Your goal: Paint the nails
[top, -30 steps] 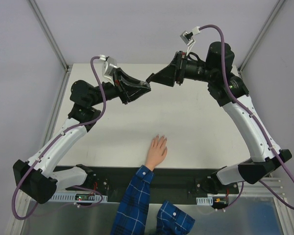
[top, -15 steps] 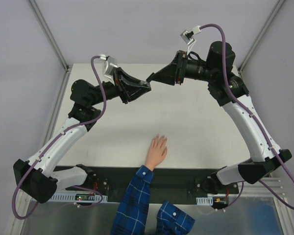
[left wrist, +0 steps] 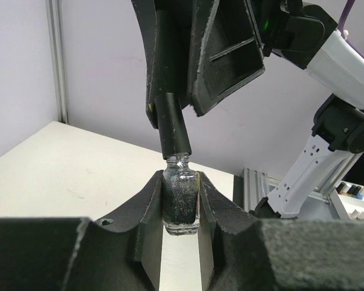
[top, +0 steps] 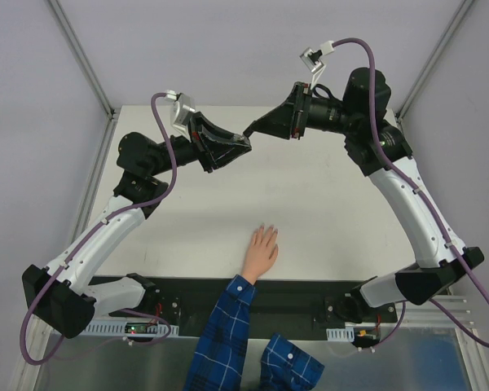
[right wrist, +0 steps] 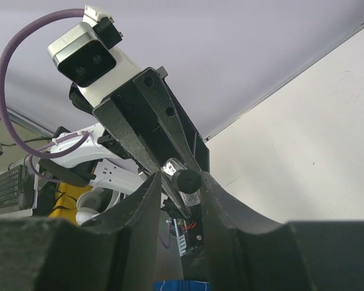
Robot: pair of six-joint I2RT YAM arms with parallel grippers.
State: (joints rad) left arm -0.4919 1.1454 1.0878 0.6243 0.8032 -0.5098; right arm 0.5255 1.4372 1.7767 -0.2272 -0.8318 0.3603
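Your left claw (left wrist: 181, 209) is clenched on the bottle, and your right claw (right wrist: 181, 177) stands with a jaw on either side of the cap; whether its pads are biting yet, you cannot tell from these views. Both claws meet in the air above the far part of the white table (top: 326, 212). Well apart from them, at the near edge between the arm bases, a light-skinned human hand (top: 261, 251) in a blue plaid sleeve (top: 224, 326) lies flat, fingers pointing away. The small clear glass bottle of dark glittery polish (left wrist: 181, 203) sits between the left pads, tilted well over toward the right claw, and the long black cylindrical cap (left wrist: 173, 127) looks seated on its neck. The step in hand looks like uncapping: get a firm hold on the cap before you twist, keep the right wrist in line with the cap's axis, hold the left arm still, then pull straight out along that axis so the brush clears the neck without smearing. The nails (top: 265, 229), tiny pale tips on those fingers, appear unpainted.
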